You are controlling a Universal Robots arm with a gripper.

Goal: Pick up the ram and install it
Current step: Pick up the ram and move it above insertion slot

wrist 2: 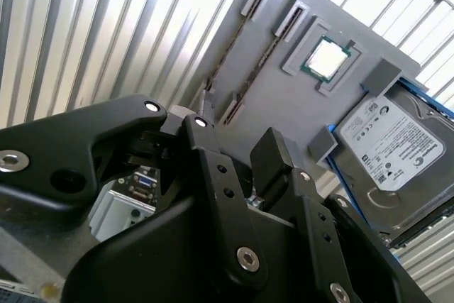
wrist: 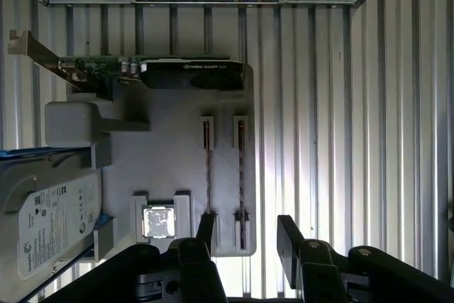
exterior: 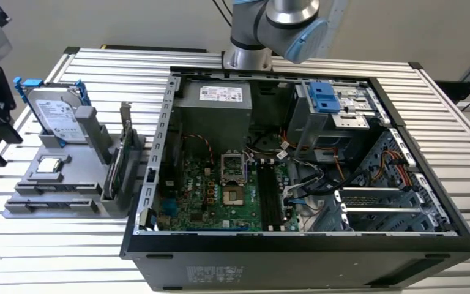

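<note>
claw (wrist: pixel 247 230) body cropped by the frame edge in first wrist view, just the tips in shot. ram (wrist: pixel 207 168) edge-on there, chips unreadable, one end behind a fingertip (wrist: pixel 206 226). hard drive (wrist: pixel 50 211) cropped in both wrist views. exterior view: arm (exterior: pixel 280 24) cut off at 12 o'clock of the case (exterior: pixel 300 269)

The ram (wrist: pixel 241 175) is a long, thin, dark stick seen edge-on in the first wrist view. It stands on its long edge, its ends seated in pale clips of a gray holder (wrist: pixel 177 147) on the slatted counter (wrist: pixel 312 104). A second ram stick (wrist: pixel 207 175) stands parallel just beside it.
</note>
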